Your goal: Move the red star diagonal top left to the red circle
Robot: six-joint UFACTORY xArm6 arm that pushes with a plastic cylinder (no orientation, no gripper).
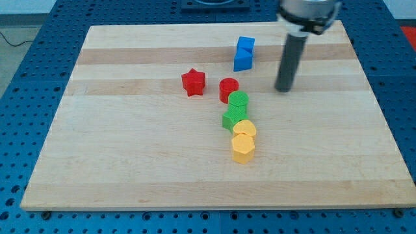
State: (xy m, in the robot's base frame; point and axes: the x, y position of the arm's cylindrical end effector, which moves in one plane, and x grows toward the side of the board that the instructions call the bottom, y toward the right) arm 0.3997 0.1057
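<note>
The red star [193, 82] lies on the wooden board [130, 149], just left of the red circle [228, 89] and slightly higher, with a small gap between them. My tip [283, 89] rests on the board to the right of the red circle, well apart from it and far from the red star. The dark rod rises from the tip toward the view's top.
A blue block [244, 53] stands above the red circle. A green circle [238, 101] touches the red circle's lower right. Below it, a green block [233, 119], a yellow heart [245, 129] and a yellow hexagon [242, 148] form a column.
</note>
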